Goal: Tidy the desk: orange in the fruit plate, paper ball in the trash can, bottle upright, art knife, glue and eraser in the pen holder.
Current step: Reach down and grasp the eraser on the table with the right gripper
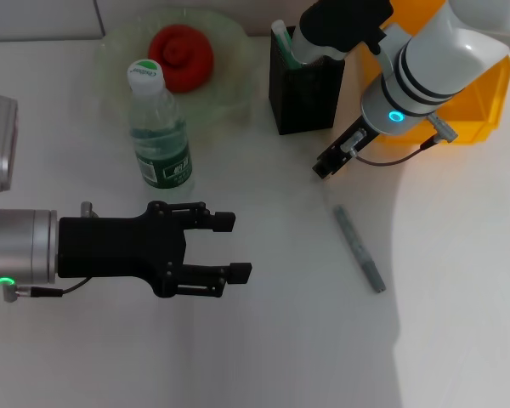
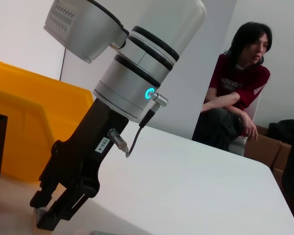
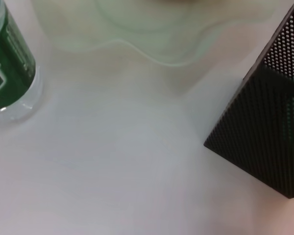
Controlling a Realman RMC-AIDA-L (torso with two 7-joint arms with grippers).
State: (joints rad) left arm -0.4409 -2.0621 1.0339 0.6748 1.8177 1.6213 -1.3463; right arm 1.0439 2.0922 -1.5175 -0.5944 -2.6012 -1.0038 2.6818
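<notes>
Right gripper angled down just beside the pen holder, jaws partly open. Left gripper spread, level, near the upright bottle. Orange sits in the fruit plate.

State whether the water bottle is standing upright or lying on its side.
Upright: the bottle stands on its base, white cap on top, beside the fruit plate.

The left gripper is extended level over the table from the robot's left, its two black fingers parted with nothing between them. The right gripper is carried low on a white arm angled down from the robot's right; its fingertips are partly open.
</notes>
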